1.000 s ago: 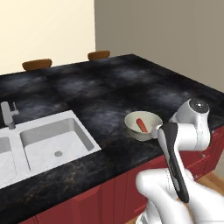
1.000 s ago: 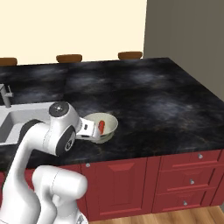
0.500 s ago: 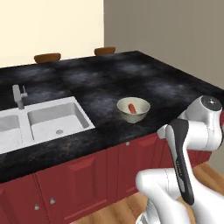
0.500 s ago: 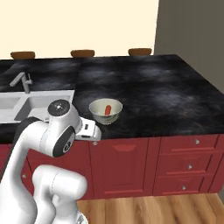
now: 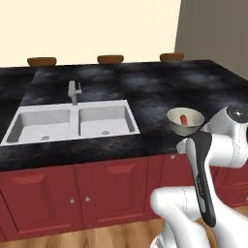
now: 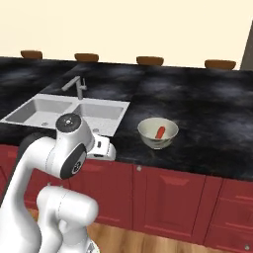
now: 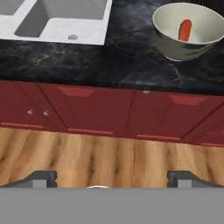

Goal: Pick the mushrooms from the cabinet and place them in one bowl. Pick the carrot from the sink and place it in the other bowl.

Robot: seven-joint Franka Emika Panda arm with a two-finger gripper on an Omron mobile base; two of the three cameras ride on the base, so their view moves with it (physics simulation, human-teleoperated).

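The black stone surface (image 5: 160, 87) tops red base cabinets (image 7: 92, 109) above a wood floor (image 7: 109, 157). The pale double sink (image 5: 72, 121) is set into it, with its grey faucet (image 5: 73, 92) behind the basins. Right of the sink, near the front edge, stands the cream bowl (image 6: 158, 132) with the carrot (image 6: 160, 132) lying inside. The tool (image 7: 111, 178) hangs released, fingers spread wide and holding nothing, out over the floor.

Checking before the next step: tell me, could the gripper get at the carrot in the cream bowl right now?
Probably yes: the carrot lies uncovered in the open-topped cream bowl, and the gripper is open and empty.
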